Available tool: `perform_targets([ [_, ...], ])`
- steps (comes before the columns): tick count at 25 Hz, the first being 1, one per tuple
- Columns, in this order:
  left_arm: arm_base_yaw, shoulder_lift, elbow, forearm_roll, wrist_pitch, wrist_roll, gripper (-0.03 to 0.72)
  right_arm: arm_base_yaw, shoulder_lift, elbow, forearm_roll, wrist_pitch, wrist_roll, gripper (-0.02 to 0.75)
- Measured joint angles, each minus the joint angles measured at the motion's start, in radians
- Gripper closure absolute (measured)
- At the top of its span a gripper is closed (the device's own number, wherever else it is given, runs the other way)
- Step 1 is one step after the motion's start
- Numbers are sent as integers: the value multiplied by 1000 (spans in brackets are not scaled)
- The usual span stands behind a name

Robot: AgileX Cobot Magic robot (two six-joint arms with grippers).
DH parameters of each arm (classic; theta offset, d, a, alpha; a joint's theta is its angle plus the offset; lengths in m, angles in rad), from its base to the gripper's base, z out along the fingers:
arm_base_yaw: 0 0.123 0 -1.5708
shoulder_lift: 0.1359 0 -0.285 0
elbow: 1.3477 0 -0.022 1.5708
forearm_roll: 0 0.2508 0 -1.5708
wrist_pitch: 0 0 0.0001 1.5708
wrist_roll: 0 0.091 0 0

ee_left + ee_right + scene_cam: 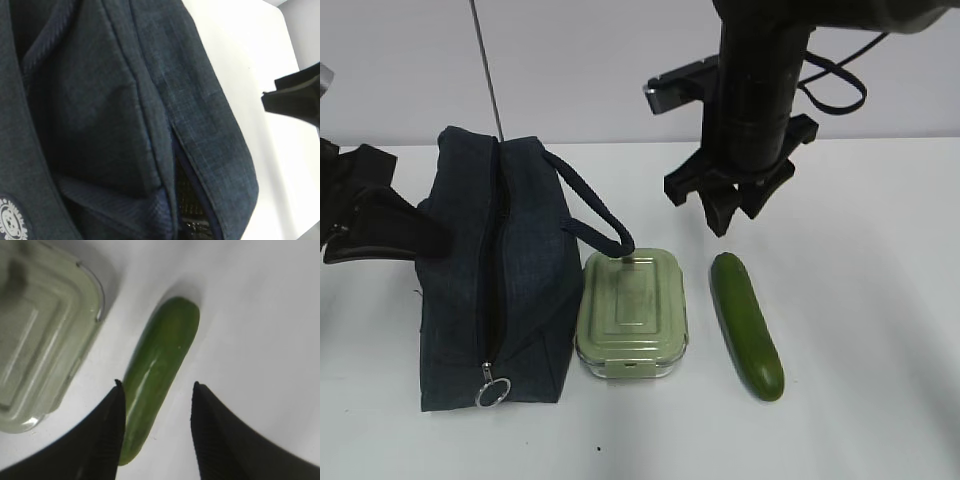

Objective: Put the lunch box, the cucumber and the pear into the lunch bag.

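The dark navy lunch bag [510, 270] lies on the left, its ring pull [493, 390] at the near end. It fills the left wrist view [125, 100], where a narrow gap shows dark inside. The lunch box [632, 312] with its sage-green lid sits just right of the bag and also shows in the right wrist view [40, 340]. The cucumber [746, 325] lies right of the box. My right gripper [735, 218] is open above the cucumber's far end; the cucumber [160, 370] lies between its tips, nearer the left one [156, 390]. My left gripper [425, 232] rests against the bag's left side. The pear is out of view.
The white table [860, 260] runs to a grey wall at the back. A thin metal rod [485, 70] stands behind the bag. A loop handle [595, 215] of the bag arches toward the lunch box. A black arm part [295, 97] shows at the left wrist view's right edge.
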Motion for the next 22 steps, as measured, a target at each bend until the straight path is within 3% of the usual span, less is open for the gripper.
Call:
perform_targets([
  [5, 0, 0, 0, 0, 0, 0, 702, 0, 0, 86, 0, -6, 2, 356],
  [13, 0, 0, 0, 0, 0, 0, 702, 0, 94, 108, 1, -16, 2, 185],
  [22, 0, 0, 0, 1, 2, 0, 702, 0, 188, 108, -9, -27, 10, 164],
])
